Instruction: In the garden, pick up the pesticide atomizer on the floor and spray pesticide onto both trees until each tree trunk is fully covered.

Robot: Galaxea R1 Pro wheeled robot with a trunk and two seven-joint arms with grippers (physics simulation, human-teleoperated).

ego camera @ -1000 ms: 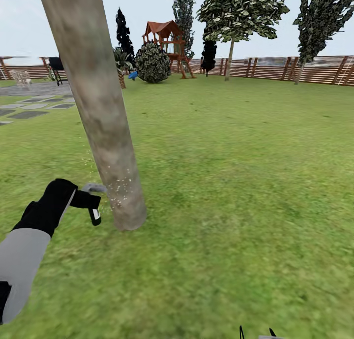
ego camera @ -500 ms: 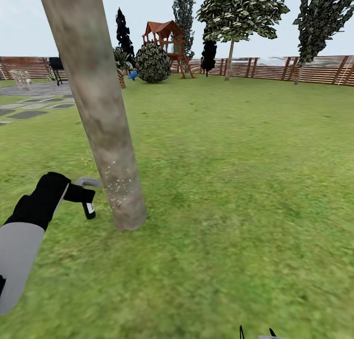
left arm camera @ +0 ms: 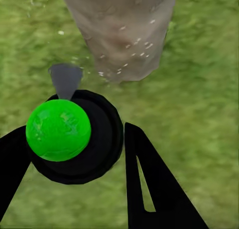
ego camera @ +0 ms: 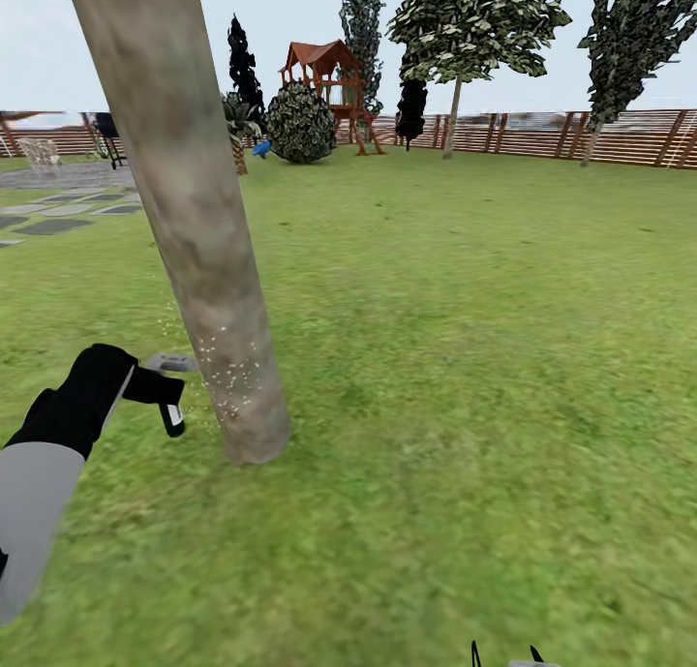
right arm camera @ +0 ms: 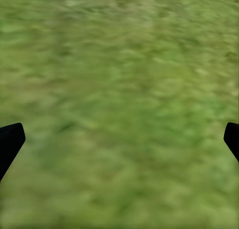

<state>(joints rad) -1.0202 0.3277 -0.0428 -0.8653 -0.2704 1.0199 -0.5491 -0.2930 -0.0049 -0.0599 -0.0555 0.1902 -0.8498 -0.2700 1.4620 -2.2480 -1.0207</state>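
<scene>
Head view puts the left gripper (ego camera: 160,388) a little further from the leaning tree trunk (ego camera: 194,222) than a second ago, when it sat closer to the bark; the trunk itself sits slightly shifted in the picture, which reads as the camera moving. The left gripper is clamped on the pesticide atomizer (ego camera: 170,396), held above the grass (ego camera: 465,377) just beside the trunk's base, not touching it. The bottle's long axis runs nearly vertical, body hanging down, and its grey trigger head (ego camera: 172,362) points toward the trunk. Pale specks of pesticide (ego camera: 232,372) dot the lower bark facing the nozzle, with a few drifting between nozzle and trunk. Left wrist view looks down on the atomizer (left arm camera: 74,139), with a green ball on top, between the two black fingers (left arm camera: 149,184), nozzle (left arm camera: 65,79) aimed at the speckled trunk (left arm camera: 119,30). Right wrist view shows the right gripper (right arm camera: 119,139) spread wide over bare grass, holding nothing.
</scene>
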